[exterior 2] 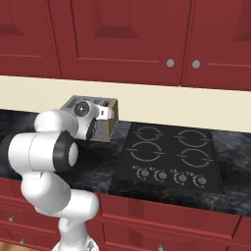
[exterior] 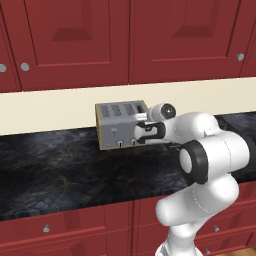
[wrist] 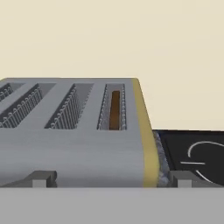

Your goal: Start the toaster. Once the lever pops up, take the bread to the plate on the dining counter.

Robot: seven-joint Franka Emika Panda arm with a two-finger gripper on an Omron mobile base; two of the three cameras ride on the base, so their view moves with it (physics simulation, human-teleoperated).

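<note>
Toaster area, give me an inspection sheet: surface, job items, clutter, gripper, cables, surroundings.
Surface: black marbled worktop, red drawers below.
Job's things: silver toaster with brassy edges against the cream backsplash; dark brown bread sits down in its rightmost slot.
Clutter: nothing seen.
Gripper: gripper open, held at the toaster's front edge, holding nothing.
Cables: nothing seen.
Surroundings: black four-burner cooktop beside the toaster; red wall cabinets above.

A rendered home kitchen: red panelled wall cabinets [exterior: 75, 40] with round metal knobs hang above a cream backsplash [exterior 2: 186, 105], a black marbled surface [exterior: 60, 170] carries a toaster [exterior: 117, 125] (bread inside), beside a four-ring hob [exterior 2: 169, 157].
</note>
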